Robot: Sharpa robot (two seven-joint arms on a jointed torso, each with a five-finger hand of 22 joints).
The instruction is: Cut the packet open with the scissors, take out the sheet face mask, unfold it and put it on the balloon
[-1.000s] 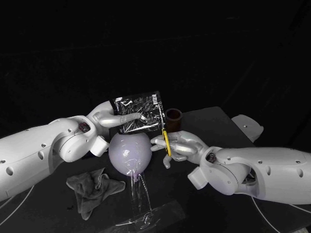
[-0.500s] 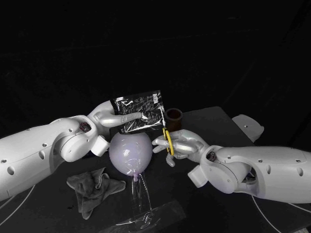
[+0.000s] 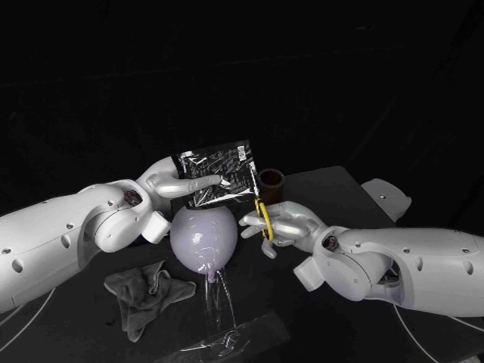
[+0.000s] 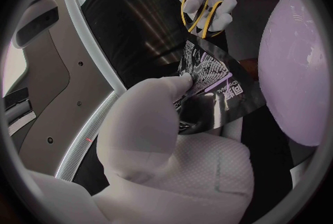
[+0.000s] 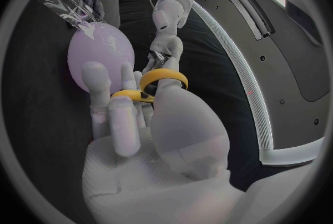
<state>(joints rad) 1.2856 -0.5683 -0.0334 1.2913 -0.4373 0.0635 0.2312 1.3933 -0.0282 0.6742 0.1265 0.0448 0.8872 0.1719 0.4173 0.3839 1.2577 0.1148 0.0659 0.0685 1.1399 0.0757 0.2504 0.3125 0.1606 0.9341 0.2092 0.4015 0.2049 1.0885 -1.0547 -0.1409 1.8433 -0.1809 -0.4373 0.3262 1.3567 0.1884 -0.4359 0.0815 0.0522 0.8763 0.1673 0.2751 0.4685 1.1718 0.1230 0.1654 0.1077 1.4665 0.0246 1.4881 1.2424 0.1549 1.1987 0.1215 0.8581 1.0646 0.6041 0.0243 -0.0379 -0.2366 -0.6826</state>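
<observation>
black worktop (image 3: 331,193) lies under both arms, with a dark room behind it. over it, between the two arms, is the pale violet balloon (image 3: 204,238). a grey cloth (image 3: 144,291) lies near it, on the side of the left arm. the left hand (image 3: 177,184) is raised above the balloon and pinches the packet (image 3: 222,174) by one side, so the shiny dark packet hangs upright in the air, well above the worktop. the right hand (image 3: 288,227) is just beside the balloon and below the packet's free corner. its fingers are closed through the yellow loops of the scissors (image 3: 263,215), whose blades point up along the packet's right edge. whether the blades already bite the foil i cannot tell. a small brown cup (image 3: 271,180) stands behind the right hand.

the step in hand is, i think, the cut, and the packet looks not yet opened. to do it well, the left hand should hold the packet stiff and steady, with its fingers off the cutting line. the blades should take a narrow strip near the edge, so the mask inside is not cut, and close fully before pulling away. the points must stay away from the balloon, which could burst.
</observation>
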